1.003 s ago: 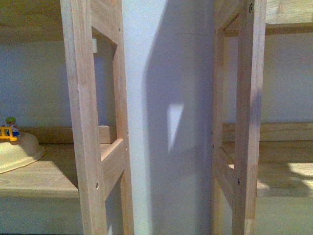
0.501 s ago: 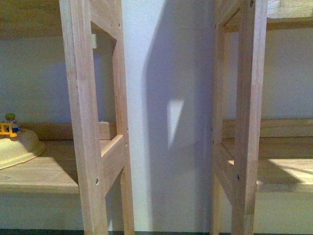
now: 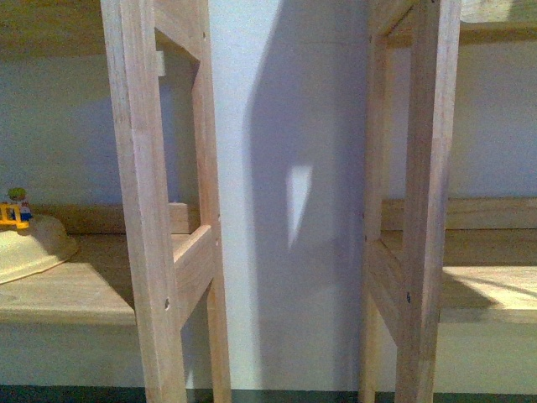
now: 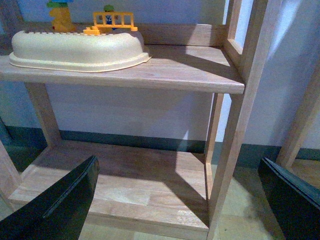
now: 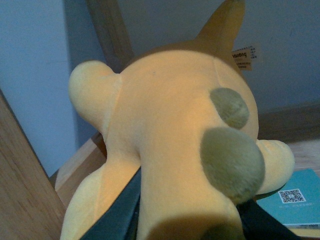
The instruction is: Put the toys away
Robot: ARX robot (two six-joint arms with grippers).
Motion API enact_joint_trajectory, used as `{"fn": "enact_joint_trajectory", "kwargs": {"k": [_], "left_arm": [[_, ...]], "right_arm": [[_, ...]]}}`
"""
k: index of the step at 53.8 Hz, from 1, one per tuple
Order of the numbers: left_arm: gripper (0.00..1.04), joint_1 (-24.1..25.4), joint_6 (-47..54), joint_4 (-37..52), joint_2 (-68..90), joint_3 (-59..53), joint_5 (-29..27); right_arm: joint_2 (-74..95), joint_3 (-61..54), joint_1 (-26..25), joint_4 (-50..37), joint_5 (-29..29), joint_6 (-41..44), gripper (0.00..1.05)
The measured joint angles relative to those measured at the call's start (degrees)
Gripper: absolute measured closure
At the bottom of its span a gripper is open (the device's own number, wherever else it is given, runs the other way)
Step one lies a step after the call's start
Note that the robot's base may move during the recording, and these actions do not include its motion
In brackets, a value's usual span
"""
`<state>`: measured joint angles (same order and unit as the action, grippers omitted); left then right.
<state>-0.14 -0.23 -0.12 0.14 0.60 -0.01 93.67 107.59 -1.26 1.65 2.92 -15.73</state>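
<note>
Right now, right pincer [image 5: 185, 220] clamped on yellow plush toy [image 5: 170, 135]; left pincer [image 4: 180, 200] spread wide, holding nothing.

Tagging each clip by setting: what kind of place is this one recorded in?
Probably a playroom or a child's room at home. Two plain wooden shelf units stand against a white wall, a cream tub of bright plastic toys sits on one shelf, and the right gripper holds a plush toy.

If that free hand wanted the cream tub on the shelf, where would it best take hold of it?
Probably by the rim of the cream tub: a thin lip flares out all round it and rests on the shelf board, giving fingers something to pinch. The open left gripper could come from the front, where nothing stands in the way; the toys sit towards the back.
</note>
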Motion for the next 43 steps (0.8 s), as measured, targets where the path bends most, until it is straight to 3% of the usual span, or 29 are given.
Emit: {"fn": "enact_joint_trajectory", "kwargs": {"k": [23,43], "left_arm": [[0.06,0.00,0.02,0.00,0.00,0.00,0.00],[0.06,0.00,0.00,0.00,0.00,0.00,0.02]], "right_arm": [[-4.13,-6.40,-0.02,-4.66,-2.71,1.86,0.06],[-20.83,-22.84,-1.60,-19.91,-11.98,10.97,0.07]]}}
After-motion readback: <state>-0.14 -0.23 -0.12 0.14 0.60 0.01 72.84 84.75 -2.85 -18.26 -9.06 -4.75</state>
